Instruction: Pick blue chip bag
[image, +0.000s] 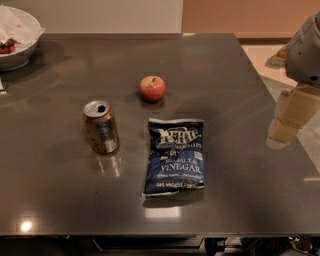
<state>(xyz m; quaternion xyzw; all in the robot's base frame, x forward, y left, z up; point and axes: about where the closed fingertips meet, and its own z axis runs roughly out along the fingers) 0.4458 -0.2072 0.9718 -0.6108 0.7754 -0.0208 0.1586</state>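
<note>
Hanging at the right edge of the view, the pincer (282, 131) is being held over the right border of the worktop (235, 80), its cream-coloured body slanting down and leftward beneath a grey arm segment. It is wide apart.

The blue chip bag (175, 157) is being shown well apart from the pincer, toward the left of the view and slightly nearer the front edge. A bare stretch of dark surface is being left between the two. The bag is lying flat near the middle of the worktop, label up, its white lettering readable from the front.

Just left of the bag, and apart from it, a bronze drink can (101, 126) is being seen upright with its top opened. Behind the bag, an apple (152, 88) is resting on its own. At the far left corner, a white bowl (15, 61) is being cut off by the frame.
</note>
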